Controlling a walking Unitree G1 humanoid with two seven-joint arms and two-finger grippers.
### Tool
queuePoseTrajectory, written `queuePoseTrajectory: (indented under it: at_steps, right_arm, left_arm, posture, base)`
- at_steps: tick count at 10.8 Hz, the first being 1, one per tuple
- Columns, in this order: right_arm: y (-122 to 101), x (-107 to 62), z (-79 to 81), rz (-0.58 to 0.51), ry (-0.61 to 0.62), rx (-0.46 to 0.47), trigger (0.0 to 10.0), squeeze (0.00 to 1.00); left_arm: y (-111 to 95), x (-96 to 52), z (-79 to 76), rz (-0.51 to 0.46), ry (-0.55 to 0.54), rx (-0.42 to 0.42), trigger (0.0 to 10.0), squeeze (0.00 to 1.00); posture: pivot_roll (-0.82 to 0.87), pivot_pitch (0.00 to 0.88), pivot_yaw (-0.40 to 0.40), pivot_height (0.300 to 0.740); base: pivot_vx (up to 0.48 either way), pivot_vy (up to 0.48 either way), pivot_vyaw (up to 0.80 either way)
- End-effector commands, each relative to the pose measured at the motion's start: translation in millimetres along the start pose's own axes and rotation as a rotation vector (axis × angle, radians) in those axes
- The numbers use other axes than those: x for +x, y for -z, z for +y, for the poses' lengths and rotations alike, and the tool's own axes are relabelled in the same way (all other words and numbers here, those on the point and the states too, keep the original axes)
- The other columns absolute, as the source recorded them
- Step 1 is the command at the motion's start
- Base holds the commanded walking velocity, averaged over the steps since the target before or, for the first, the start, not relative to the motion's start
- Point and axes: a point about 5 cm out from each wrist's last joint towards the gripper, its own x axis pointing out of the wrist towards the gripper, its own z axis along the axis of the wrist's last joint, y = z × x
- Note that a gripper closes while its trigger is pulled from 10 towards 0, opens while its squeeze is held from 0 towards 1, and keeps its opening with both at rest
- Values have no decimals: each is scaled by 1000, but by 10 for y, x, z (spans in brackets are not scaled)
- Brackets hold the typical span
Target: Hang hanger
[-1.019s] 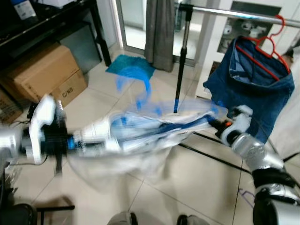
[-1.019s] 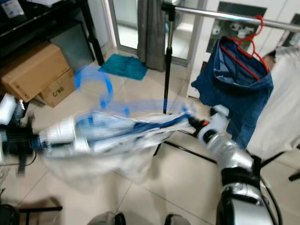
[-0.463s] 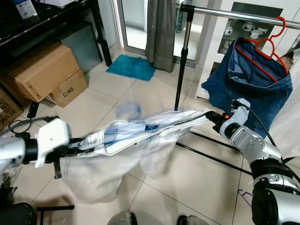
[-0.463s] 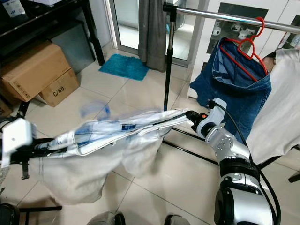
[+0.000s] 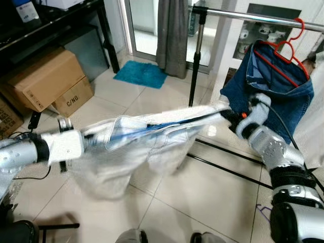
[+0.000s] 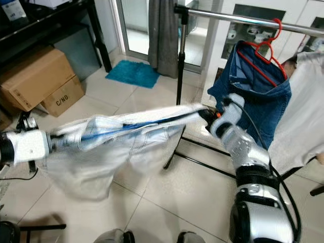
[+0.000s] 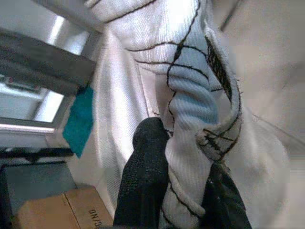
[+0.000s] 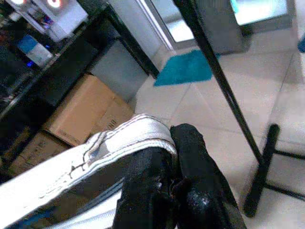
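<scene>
A white garment (image 5: 147,139) is stretched nearly level between my two grippers, with a thin blue strip (image 5: 152,129) of a hanger showing along its top edge. My left gripper (image 5: 91,139) is shut on the garment's left end; in the left wrist view its black fingers (image 7: 143,181) pinch the ribbed cloth (image 7: 190,119). My right gripper (image 5: 226,115) is shut on the right end, and the right wrist view shows the white hem (image 8: 138,131) between its fingers (image 8: 195,167). Above and to the right runs a metal rail (image 5: 253,15). On it a red hanger (image 5: 283,50) carries a denim garment (image 5: 273,101).
The rack's black upright (image 5: 195,66) and floor bars (image 5: 228,169) stand just behind the garment. Cardboard boxes (image 5: 45,81) and a black shelf (image 5: 61,20) are at the left. A teal mat (image 5: 142,73) and a grey curtain (image 5: 172,35) lie beyond. White cloth (image 6: 304,126) hangs at the far right.
The left gripper has moved down, and the white garment is pulled tauter. The right gripper rose toward the denim. The blue hook that swung above the cloth a second ago has dropped from sight.
</scene>
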Motion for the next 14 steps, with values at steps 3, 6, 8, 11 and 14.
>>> queuePoseTrajectory:
  at_steps: [3,6,8,11,14]
  right_arm:
    - [-321,-74,151,-104,-20,-43,0,0]
    - [-438,-115,389,-135,-76,-7,0,0]
    - [-475,-145,497,-131,-113,4,0,0]
    - [-199,-243,943,-23,-308,-81,0,0]
    - [61,-443,986,88,-368,-146,0,0]
  left_arm:
    - [458,-64,9,305,2,27,0,0]
    - [641,-18,179,477,-77,92,0,0]
    - [691,60,162,494,-83,54,0,0]
    - [364,439,355,130,-282,-347,0,0]
    - [1,494,565,-310,-240,-637,0,0]
  posture:
    - [12,42,51,740]
    - [1,24,56,740]
    - [2,20,46,740]
    - [0,19,39,740]
    - [-10,23,46,740]
  base:
    - [0,0,0]
    - [0,0,0]
    - [0,0,0]
    - [0,0,0]
    - [0,0,0]
